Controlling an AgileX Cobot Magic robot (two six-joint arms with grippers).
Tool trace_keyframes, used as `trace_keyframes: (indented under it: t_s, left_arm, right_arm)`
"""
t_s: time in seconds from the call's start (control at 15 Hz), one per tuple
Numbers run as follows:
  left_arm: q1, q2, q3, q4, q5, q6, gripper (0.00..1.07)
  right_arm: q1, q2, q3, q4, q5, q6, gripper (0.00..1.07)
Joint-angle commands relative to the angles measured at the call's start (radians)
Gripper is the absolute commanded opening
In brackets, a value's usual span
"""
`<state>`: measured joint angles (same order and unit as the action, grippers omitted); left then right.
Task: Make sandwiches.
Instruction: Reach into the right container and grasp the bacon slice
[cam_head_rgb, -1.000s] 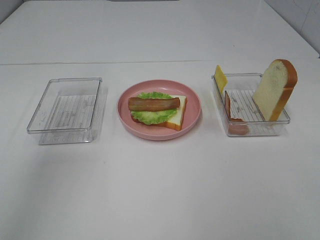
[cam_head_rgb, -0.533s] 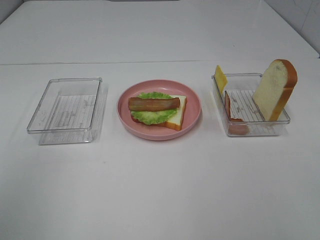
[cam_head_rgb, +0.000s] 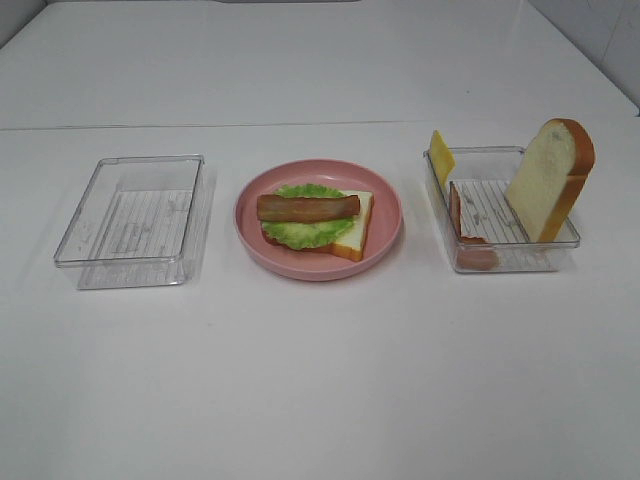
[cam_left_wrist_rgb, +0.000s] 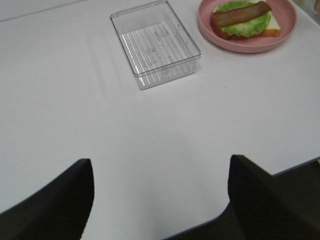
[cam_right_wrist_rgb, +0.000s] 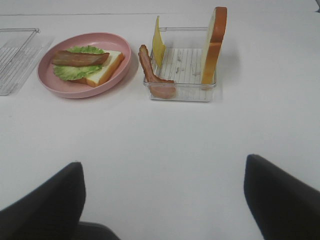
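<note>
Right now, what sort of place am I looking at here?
Likely a lab tabletop, not a kitchen: bare white table, toy sandwich on a pink plate, two clear trays.

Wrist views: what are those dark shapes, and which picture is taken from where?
A two-armed robot. One camera looks down from above; one rides each arm. The dark shapes are fingers of the left tool and right tool, both open, holding nothing. On the round pink plate: white bread slice, green ruffled lettuce, brown bacon strip. The right clear plastic tray holds a yellow cheese slice, standing bread slice and second bacon strip; the left clear plastic tray is bare.
</note>
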<state>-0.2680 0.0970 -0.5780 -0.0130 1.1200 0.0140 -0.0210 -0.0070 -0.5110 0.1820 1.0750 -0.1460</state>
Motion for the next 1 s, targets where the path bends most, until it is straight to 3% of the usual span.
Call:
trace_keyframes:
  t_s: [0.07, 0.27, 0.53, 0.73, 0.8, 1.0]
  left_arm:
    - [0.001, -0.111, 0.051, -0.02, -0.052, 0.004, 0.72]
    - [0.001, -0.12, 0.072, -0.024, -0.08, 0.003, 0.72]
    - [0.001, -0.123, 0.072, -0.024, -0.079, 0.006, 0.72]
    - [0.001, -0.126, 0.072, -0.024, -0.079, 0.006, 0.72]
    - [0.001, -0.126, 0.072, -0.024, -0.079, 0.006, 0.72]
    - [0.001, -0.126, 0.073, -0.024, -0.079, 0.006, 0.72]
  right_arm:
    - [0.0, -0.01, 0.005, 0.002, -0.009, -0.009, 0.81]
    - [0.0, -0.008, 0.005, 0.001, -0.011, -0.009, 0.81]
    - [0.0, 0.119, -0.021, 0.002, -0.199, -0.009, 0.81]
    - [0.0, 0.353, -0.021, 0.012, -0.32, -0.01, 0.81]
    - [0.0, 0.509, -0.026, 0.033, -0.36, -0.015, 0.81]
    - [0.0, 0.774, -0.108, 0.108, -0.355, -0.068, 0.81]
